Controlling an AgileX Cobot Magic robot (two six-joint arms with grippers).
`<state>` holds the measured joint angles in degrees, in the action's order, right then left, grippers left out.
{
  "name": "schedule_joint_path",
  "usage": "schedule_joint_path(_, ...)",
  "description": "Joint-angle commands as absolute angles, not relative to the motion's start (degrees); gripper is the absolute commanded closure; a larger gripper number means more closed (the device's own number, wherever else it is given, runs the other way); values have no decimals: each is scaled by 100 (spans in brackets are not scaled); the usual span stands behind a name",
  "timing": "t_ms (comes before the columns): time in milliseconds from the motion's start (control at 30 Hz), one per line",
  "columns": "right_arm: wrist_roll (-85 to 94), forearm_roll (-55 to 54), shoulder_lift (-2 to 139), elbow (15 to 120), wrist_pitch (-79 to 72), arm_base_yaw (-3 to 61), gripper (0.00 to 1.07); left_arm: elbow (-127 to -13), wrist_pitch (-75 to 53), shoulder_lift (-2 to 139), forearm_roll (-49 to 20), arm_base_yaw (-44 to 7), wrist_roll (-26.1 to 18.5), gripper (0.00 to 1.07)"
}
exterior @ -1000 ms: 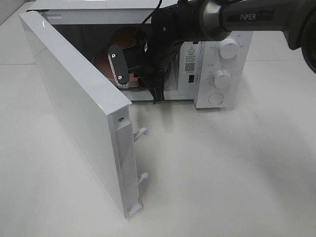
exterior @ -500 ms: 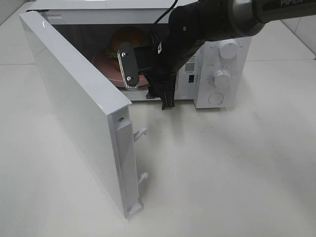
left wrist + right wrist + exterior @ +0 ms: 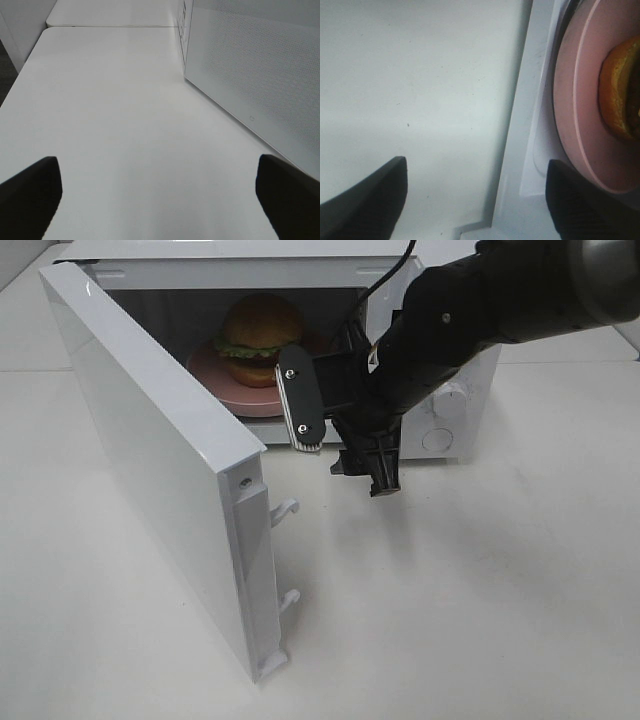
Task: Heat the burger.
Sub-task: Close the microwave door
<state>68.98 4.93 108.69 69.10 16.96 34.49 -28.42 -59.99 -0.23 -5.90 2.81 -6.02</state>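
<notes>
The burger point(image 3: 262, 328), golden bun over green lettuce, stands on a pink plate point(image 3: 245, 397) inside the open white microwave point(image 3: 240, 268). In the right wrist view the burger point(image 3: 620, 95) and the plate point(image 3: 580, 100) sit at the cavity's edge. My right gripper point(image 3: 340, 435) hangs just outside the cavity's front, below and right of the plate, open and holding nothing; the right wrist view shows this right gripper point(image 3: 477, 200) with its dark fingers wide apart. My left gripper point(image 3: 160, 197) is open over bare table, beside the microwave's perforated open door point(image 3: 250, 65).
The microwave door point(image 3: 150, 440) swings far out to the front left, its latch hooks facing the middle. The control panel's round button point(image 3: 437, 440) shows behind my right arm. White tabletop point(image 3: 470, 590) spreads in front.
My right gripper has drawn back out of the microwave cavity toward the front right, its jaws spreading wider. The plate with the burger stays inside, now uncovered.
</notes>
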Motion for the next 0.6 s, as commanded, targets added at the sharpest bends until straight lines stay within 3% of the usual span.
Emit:
schedule_joint_path(33,6669,476,10623,6721,1639,3358,31,-2842,-5930,-160,-613,304,-567,6)
schedule_joint_path(333,5031,498,9763,6085,1662,3186,31,-2842,-5930,-160,-613,304,-567,6)
schedule_joint_path(600,2469,521,8995,5638,2303,3048,31,-2842,-5930,-160,-613,304,-567,6)
